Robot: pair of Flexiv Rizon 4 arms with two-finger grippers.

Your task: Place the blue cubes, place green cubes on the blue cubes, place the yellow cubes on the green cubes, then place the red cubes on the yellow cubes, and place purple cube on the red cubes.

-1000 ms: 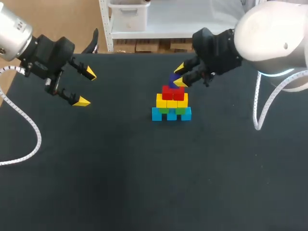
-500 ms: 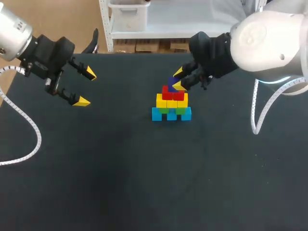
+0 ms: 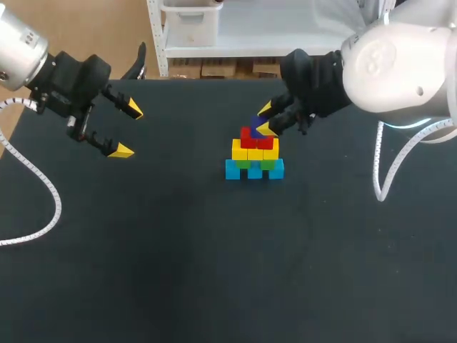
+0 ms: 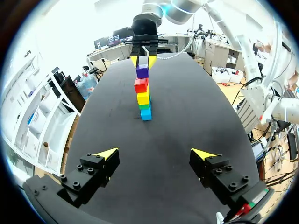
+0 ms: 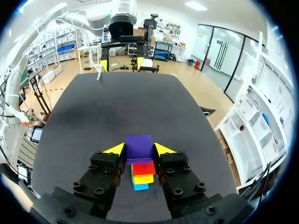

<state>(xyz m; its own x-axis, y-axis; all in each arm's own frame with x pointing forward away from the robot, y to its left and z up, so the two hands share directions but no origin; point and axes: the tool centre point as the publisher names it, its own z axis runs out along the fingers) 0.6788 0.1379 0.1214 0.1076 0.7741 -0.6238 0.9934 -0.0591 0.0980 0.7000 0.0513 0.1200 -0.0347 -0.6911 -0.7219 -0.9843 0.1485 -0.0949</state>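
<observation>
Purple cube (image 5: 139, 147): clamped between our right gripper (image 5: 139, 150) fingers, red cubes (image 5: 144, 168) directly beneath, to cap them.
Left gripper (image 4: 154, 155): fingers apart, empty.

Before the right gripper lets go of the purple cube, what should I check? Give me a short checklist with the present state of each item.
1. Right gripper shut on purple cube: ok.
2. Purple cube centred over red cubes: ok, by the left wrist view.
3. Purple cube fully resting on the red cubes: cannot tell.
4. Whole stack upright, down to the blue cubes: ok.
5. Left gripper open, away from the stack: ok.
</observation>
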